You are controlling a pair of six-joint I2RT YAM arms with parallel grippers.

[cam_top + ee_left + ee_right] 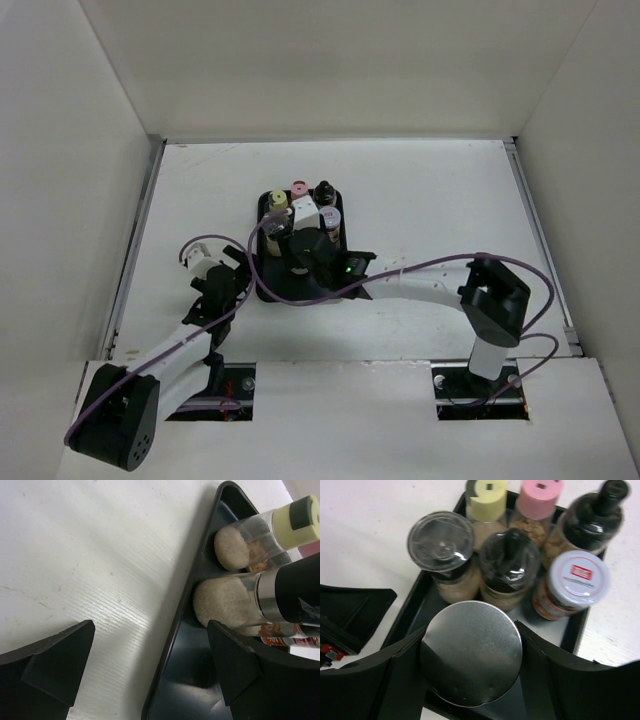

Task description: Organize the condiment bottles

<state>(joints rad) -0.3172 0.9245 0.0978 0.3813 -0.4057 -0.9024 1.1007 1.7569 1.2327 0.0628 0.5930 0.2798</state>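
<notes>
Several condiment bottles stand in the far part of a flat black tray (258, 240). In the right wrist view they are a clear-lidded jar (441, 542), a yellow-capped one (486, 497), a pink-capped one (540, 495), a dark-capped one (510, 560), a black bottle (592, 517) and a white-lidded jar (575, 577). My right gripper (470, 652) is shut on a silver-capped jar (471, 640) over the tray's near part (300, 262). My left gripper (150, 665) is open and empty, straddling the tray's left rim (172, 645), close to a yellow-capped bottle (260, 535) and a black-and-silver-capped bottle (240, 600).
White walls enclose the table on the left, the far side and the right. My left gripper (228, 280) sits right at the tray's left edge, close to my right gripper (300, 258). Purple cables loop over the tray's near edge.
</notes>
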